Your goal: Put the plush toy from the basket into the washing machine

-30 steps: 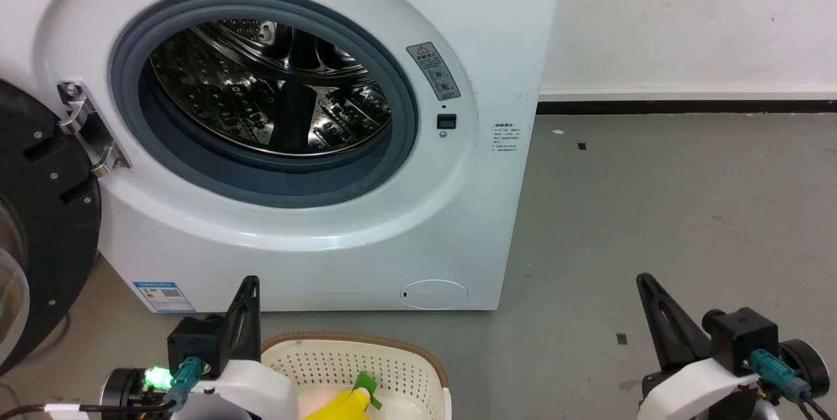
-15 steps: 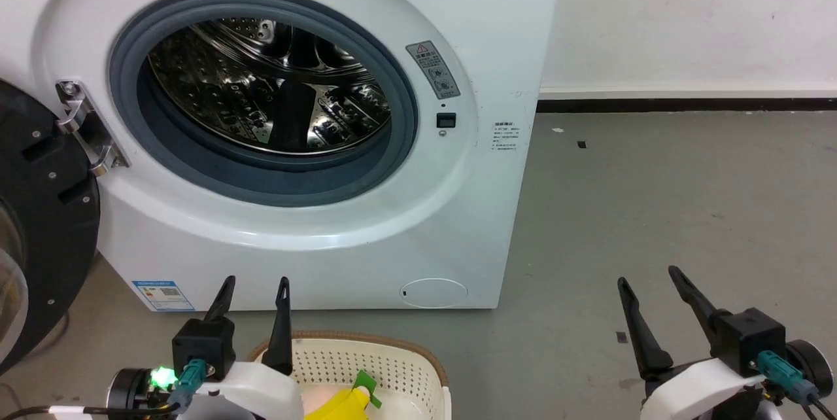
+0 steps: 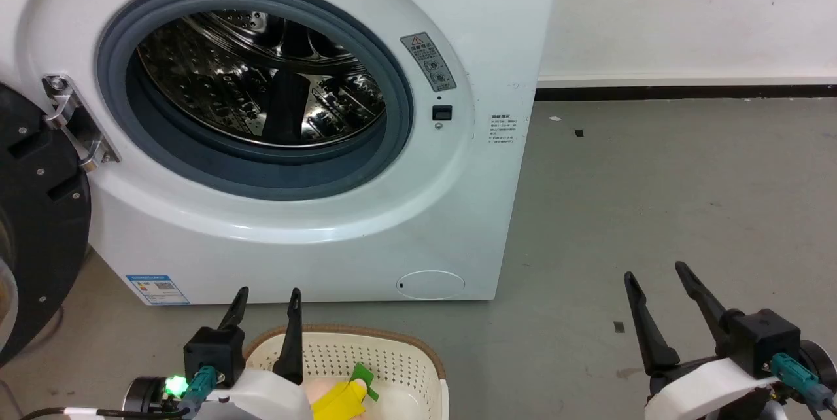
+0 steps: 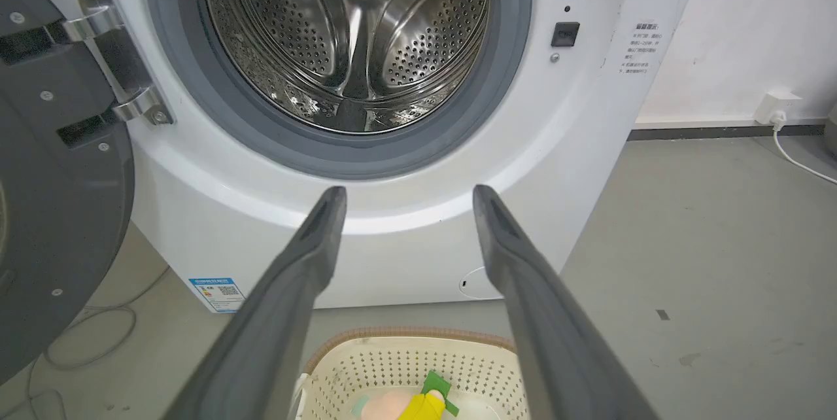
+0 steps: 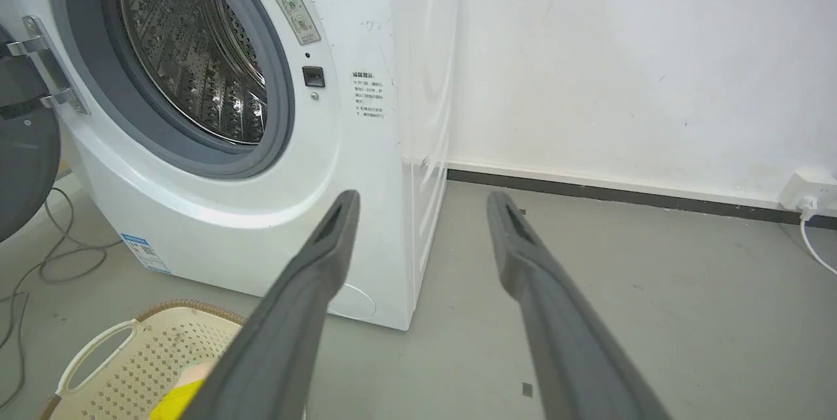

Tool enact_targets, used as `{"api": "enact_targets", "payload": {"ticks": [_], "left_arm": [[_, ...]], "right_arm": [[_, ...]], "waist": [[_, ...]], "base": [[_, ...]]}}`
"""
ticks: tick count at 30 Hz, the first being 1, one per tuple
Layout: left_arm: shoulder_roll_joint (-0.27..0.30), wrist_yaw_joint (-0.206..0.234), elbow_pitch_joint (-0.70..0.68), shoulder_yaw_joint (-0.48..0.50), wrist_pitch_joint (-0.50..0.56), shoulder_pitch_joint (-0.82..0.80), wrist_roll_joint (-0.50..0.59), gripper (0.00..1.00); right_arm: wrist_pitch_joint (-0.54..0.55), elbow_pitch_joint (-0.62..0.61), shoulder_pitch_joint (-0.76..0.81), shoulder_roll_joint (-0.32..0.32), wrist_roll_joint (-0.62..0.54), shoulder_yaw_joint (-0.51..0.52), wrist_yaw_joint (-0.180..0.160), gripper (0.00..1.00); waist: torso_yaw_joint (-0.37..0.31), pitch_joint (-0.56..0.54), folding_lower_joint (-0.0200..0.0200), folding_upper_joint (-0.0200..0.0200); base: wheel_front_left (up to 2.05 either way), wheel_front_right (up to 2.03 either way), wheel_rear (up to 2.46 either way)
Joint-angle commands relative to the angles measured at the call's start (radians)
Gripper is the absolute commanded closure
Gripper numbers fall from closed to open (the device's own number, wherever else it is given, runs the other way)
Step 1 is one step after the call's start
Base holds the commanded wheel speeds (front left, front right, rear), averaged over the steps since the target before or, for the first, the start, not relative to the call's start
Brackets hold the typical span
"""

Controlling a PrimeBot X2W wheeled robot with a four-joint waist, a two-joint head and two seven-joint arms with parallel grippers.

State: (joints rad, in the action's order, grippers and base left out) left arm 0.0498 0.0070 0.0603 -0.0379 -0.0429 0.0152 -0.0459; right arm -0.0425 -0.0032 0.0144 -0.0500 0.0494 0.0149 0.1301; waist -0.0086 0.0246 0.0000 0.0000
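The plush toy [image 3: 340, 399] lay in the basket [image 3: 392, 358], just below the left gripper's [image 3: 269, 290] spread, empty fingers. The right gripper [image 3: 654, 269] stood equally parted, well aside. It looked light and squashy (nothing to break), so pinching its plump yellow middle seemed best before the washing machine [image 3: 458, 210].

Right hand [image 5: 424, 197] wide, apparently empty.

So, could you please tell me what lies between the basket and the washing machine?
Just a narrow strip of bare grey floor separates the basket from the base of the washing machine; nothing lies on it. The left wrist view shows this.
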Motion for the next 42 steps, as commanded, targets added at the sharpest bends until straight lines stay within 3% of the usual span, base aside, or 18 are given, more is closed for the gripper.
{"api": "enact_targets", "payload": {"ticks": [1,21,42], "left_arm": [[0.000,0.005,0.017,-0.007,-0.012,-0.017,-0.011,0.00],[0.005,0.001,0.186,-0.040,-0.051,-0.091,-0.058,0.00],[0.028,-0.032,0.508,-0.076,-0.053,-0.251,-0.143,0.00]], "right_arm": [[-0.013,-0.008,-0.007,0.000,0.014,0.006,0.000,0.00],[-0.053,-0.029,-0.027,0.000,0.039,0.004,0.000,0.00],[-0.101,-0.064,-0.068,0.000,0.074,-0.028,0.000,0.00]], "waist": [[-0.003,0.007,0.0000,0.0000],[-0.025,0.077,0.0000,0.0000],[-0.066,0.224,0.0000,0.0000]], "base": [[0.00,0.00,0.00],[0.00,0.00,0.00],[0.00,0.00,0.00]]}}
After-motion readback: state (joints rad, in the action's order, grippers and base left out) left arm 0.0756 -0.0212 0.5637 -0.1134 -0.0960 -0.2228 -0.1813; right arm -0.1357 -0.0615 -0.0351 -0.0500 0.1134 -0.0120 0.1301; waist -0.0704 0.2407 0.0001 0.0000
